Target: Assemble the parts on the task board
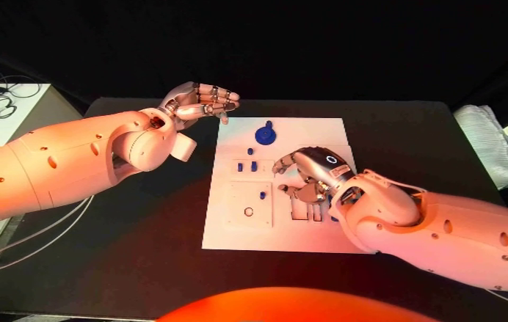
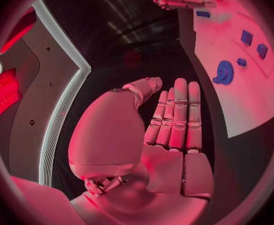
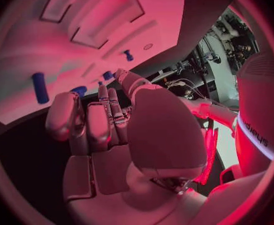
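The white task board lies mid-table. A round blue part sits at its far end, with small blue parts nearer. My left hand hovers off the board's far left corner, and its palm is bare with the fingers straight. The round part lies beyond those fingers. My right hand is bent down over the slots on the board's right half. A small blue part shows just past its thumb and fingers; I cannot tell whether they pinch it. A blue cylinder lies beside it.
The black table surrounds the board, with bare room to the left and near side. A white box and cables sit off the far left edge. Pale cloth lies at the right edge.
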Controlling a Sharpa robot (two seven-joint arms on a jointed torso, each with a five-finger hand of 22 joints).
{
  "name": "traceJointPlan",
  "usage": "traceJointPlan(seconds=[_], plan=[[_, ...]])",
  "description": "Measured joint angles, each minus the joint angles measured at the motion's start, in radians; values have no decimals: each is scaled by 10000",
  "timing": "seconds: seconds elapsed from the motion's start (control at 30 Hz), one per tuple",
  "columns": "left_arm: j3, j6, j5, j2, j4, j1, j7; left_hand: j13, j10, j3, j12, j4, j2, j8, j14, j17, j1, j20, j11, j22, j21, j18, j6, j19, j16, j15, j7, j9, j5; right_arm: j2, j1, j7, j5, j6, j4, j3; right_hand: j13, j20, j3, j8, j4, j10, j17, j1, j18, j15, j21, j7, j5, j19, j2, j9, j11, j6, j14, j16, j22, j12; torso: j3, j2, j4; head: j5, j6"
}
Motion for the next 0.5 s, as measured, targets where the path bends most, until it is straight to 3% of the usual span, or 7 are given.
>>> traceJointPlan(seconds=[0.07,0.17,0.27,0.3,0.37,0.43,0.5], plan=[[0,1,4,1,8,0,-1,0,0,0,0,0,0,0,0,-3,0,0,0,-1,0,1,0,0,-25,0,0,0,0,-234,285,-3,290,156,9,33,-68,-19,-26,-99,105,40,59,-214,-1,-10,74,-3,-181,38,-214,-28,-16,-2,55,36,6,0,-11,-5,-9,-129,65],[1,-13,9,1,32,-1,19,1,0,-18,54,-18,33,0,0,-10,33,0,0,-18,0,0,0,0,-41,0,0,0,0,-575,689,-45,688,564,-34,52,-145,-18,-356,-141,237,-75,51,-271,0,-10,74,-10,-298,38,-271,-34,-76,-70,55,36,6,-85,-16,-12,-20,-281,151],[2,-38,15,2,52,-2,69,0,0,-42,81,-42,54,0,0,-10,55,0,0,-18,0,0,0,0,-41,0,0,0,0,-877,937,-104,929,1059,-136,72,-234,40,-2162,-394,559,-496,-170,102,0,49,-341,-88,-295,-22,98,-57,16,-423,-5,-27,6,-119,-28,-21,-33,-341,195],[2,-45,17,3,57,-2,88,1,0,-41,80,-42,54,0,0,-10,55,0,0,-18,0,0,0,0,-41,0,0,1,0,-944,980,-122,978,1219,-176,72,-263,82,-3269,-545,1075,-750,-402,569,1,134,-815,-95,-271,-199,240,-64,81,-655,-112,-134,-31,-119,-27,-24,-35,-350,201],[2,-61,22,3,68,-2,131,1,1,-41,81,-42,54,0,0,-10,54,0,0,-18,0,0,0,0,-41,0,0,1,0,-1045,1036,-158,1062,1587,-263,70,-293,136,-4355,-705,1519,-1184,-751,838,1,193,-1693,-152,-391,-487,122,-111,189,-957,-336,-302,-376,-187,-28,-30,-38,-361,212],[2,-77,28,3,79,-2,171,1,1,-42,80,-42,54,0,0,-9,55,0,0,-18,0,0,0,0,-41,0,0,1,0,-1105,1073,-172,1107,1951,-326,65,-296,195,-5019,-795,1640,-1479,-929,956,2,279,-2164,-224,-534,-611,4,-164,269,-1159,-452,-356,-598,-224,-28,-31,-43,-367,230],[2,-88,32,5,81,-2,199,1,1,-42,80,-42,54,0,0,-9,55,0,0,-18,0,0,0,0,-41,0,0,1,0,-1140,1086,-173,1117,2245,-376,62,-297,196,-5305,-795,1662,-1626,-977,979,109,295,-2290,-323,-554,-611,-85,-191,332,-1258,-468,-356,-663,-224,-27,-30,-42,-374,240]])
